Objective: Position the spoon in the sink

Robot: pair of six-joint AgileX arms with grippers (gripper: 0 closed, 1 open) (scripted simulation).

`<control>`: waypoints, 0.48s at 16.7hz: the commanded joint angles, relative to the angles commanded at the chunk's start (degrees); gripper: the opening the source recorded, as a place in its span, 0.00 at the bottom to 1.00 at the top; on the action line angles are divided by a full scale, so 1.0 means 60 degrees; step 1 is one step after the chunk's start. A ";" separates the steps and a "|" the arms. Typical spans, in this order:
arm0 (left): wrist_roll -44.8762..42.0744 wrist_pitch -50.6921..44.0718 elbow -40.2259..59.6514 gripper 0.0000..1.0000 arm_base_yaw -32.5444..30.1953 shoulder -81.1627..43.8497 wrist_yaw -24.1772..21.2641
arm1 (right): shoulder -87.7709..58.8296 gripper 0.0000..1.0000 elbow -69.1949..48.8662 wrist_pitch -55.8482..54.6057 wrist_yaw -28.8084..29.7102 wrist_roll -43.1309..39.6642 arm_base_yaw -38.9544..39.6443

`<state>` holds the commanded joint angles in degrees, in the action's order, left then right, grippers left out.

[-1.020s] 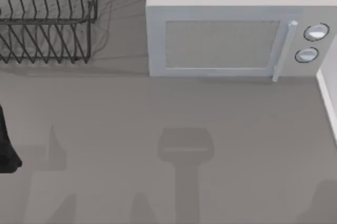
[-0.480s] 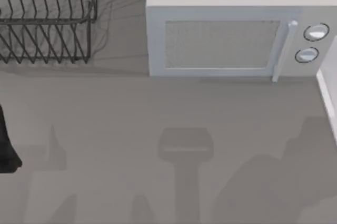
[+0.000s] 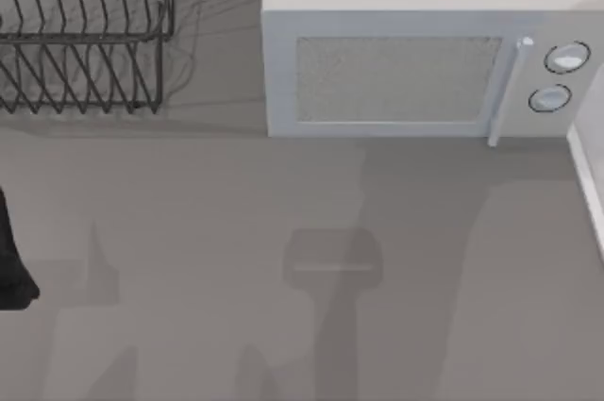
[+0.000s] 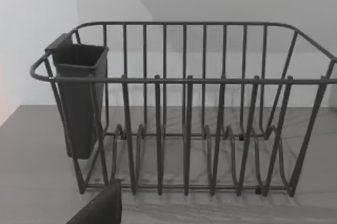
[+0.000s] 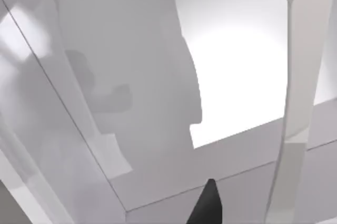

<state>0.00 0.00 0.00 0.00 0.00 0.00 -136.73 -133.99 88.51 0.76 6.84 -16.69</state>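
Observation:
The spoon is out of view. A white rim at the counter's right edge looks like the sink's border. The right wrist view looks closely at smooth white moulded walls, apparently the sink, with a dark tip of my right gripper low in the picture. My left arm is a black shape at the counter's left edge. A dark corner of my left gripper shows in the left wrist view, facing the wire dish rack.
The dish rack stands at the back left and carries a dark utensil cup on one end. A white microwave fills the back centre and right. Arm shadows lie across the grey counter.
A broad shadow has spread from the front right corner up across the counter's right half, reaching the microwave's front. The left arm has stayed still.

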 joint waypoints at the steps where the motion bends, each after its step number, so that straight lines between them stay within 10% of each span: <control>1: 0.0000 0.0000 0.0000 1.00 0.0000 0.0000 0.0000 | -0.0596 0.00 -0.0954 0.0281 0.0022 0.0203 0.0205; 8: 0.0000 0.0000 0.0000 1.00 0.0000 0.0000 0.0000 | -0.3267 0.00 -0.5081 0.1385 0.0197 0.1217 0.1272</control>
<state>0.00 0.00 0.00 0.00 0.00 0.00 -156.33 -164.48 96.82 1.94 14.14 -9.06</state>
